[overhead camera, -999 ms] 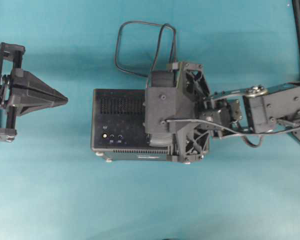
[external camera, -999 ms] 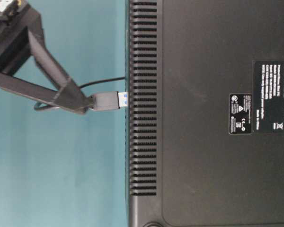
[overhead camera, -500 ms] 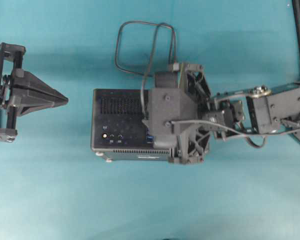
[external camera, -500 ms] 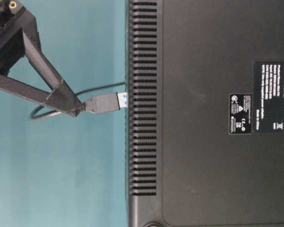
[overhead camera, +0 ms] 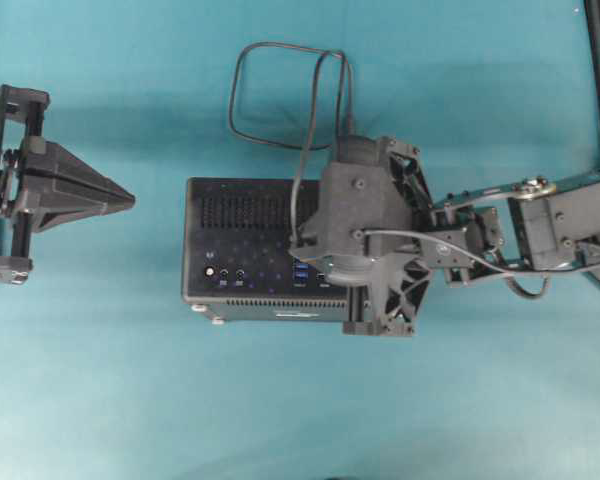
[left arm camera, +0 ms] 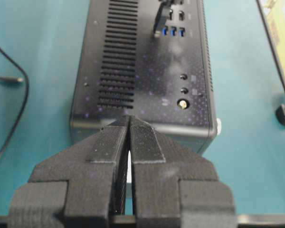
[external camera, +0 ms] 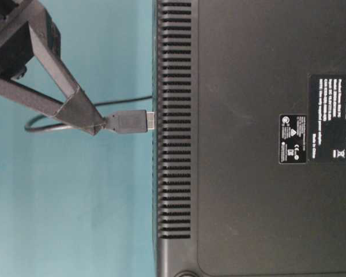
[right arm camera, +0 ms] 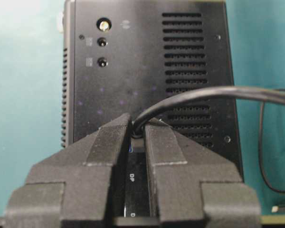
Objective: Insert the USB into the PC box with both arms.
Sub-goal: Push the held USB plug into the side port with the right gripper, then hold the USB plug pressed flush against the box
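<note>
From my right wrist view, the right gripper is pinched on the USB right at the back of its plug, with the cable arcing out between the fingers and off to the side. At table level the plug does not look fully seated against the box, its metal end still plainly showing at the face, so I judge the insertion not yet done. My worry is the grip: I am holding the strain relief rather than the body, so if I push further off-axis the plug could cock in the port and bind, or the cable could kink. If I pull away without opening first, I would drag the plug back out or slide the box, since nothing is bracing it. The left gripper is closed on nothing and sits well apart from the box's far end, so it offers no support. The loop of cable lies on the mat behind the box, and the arm could snag it when retreating.
</note>
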{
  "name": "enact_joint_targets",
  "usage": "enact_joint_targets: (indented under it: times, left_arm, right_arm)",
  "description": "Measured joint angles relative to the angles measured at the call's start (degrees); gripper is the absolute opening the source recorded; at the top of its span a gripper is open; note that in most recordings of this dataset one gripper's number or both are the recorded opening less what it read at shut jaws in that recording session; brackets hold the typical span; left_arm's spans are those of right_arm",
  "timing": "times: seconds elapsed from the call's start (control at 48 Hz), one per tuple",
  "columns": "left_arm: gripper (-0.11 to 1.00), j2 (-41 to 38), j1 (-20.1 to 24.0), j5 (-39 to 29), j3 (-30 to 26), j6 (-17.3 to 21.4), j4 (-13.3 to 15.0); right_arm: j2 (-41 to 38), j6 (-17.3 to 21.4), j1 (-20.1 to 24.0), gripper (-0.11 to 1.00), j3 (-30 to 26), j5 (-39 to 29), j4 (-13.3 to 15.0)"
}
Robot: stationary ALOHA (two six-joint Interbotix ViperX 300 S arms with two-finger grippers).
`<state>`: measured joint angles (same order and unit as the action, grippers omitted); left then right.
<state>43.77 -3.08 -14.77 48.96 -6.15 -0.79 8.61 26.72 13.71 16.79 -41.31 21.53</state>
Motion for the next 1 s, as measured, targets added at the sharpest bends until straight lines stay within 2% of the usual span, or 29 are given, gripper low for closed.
enact_joint_targets:
  times: [0.271,0.999]
  left_arm:
    - [0.0,-0.1,0.0,0.0,-0.1,0.0,0.0]
    - [0.0,-0.1,0.0,0.0,0.2,-0.1,0.0]
  right_arm:
    - [0.0,-0.1,-0.4,0.09,0.4,0.0,1.5]
    - [0.0,0.1,0.1,0.09,1.1,0.3,1.1]
